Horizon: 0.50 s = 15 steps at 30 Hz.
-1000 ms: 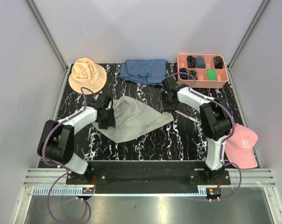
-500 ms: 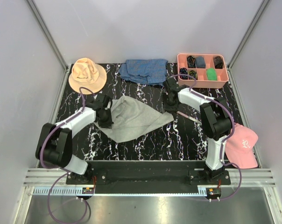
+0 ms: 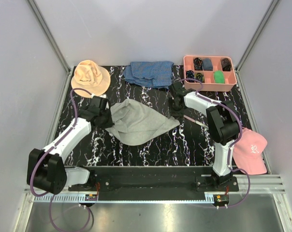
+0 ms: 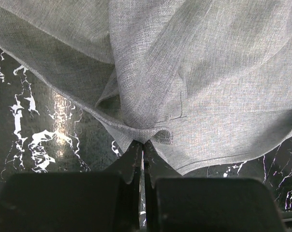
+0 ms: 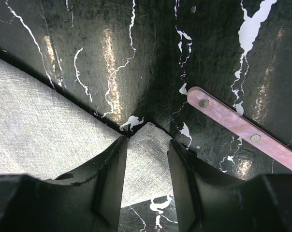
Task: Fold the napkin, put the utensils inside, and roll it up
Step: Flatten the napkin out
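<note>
Between the right gripper's [image 5: 146, 145] spread jaws sits the napkin [image 3: 138, 123] corner; left gripper [image 4: 142, 145] pinches its hem.

The napkin [image 3: 138, 123] is plain light grey with a fine weave. The tabletop [image 3: 155, 145] is black marble veined white. The utensil handle [image 5: 242, 128] is mottled pale pink (with small silvery rivets). The bucket hat [image 3: 90, 76] is peach, the folded cloth [image 3: 149, 73] blue checked, the tray [image 3: 209, 88] and cap [image 3: 250, 152] pink.

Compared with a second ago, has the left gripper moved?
Yes. The left gripper, shut on the napkin, has risen higher above the table.
</note>
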Each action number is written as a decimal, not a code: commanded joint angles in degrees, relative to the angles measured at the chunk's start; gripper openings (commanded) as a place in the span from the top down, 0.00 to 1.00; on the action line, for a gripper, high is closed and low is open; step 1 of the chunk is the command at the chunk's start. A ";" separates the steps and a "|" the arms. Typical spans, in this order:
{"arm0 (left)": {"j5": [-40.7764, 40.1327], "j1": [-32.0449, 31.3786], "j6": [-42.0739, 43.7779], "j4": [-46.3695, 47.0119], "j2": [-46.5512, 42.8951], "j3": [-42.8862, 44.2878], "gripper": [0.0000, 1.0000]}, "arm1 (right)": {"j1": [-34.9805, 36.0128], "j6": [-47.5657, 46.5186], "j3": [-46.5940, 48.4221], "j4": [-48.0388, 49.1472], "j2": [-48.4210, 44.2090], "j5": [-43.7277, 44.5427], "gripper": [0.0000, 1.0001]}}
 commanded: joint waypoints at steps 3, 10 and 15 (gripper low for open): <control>-0.04 0.82 0.28 0.22 -2.07 -1.02 1.00 | -0.32 1.15 -1.30 0.12 2.08 -1.15 0.55; -0.21 1.26 0.98 0.13 -3.56 -0.76 1.00 | -0.32 1.76 -1.39 -0.06 -0.02 -0.54 0.74; -1.44 1.26 0.90 0.13 -5.76 0.12 1.00 | -0.32 1.68 -0.69 -1.98 -4.76 1.92 0.78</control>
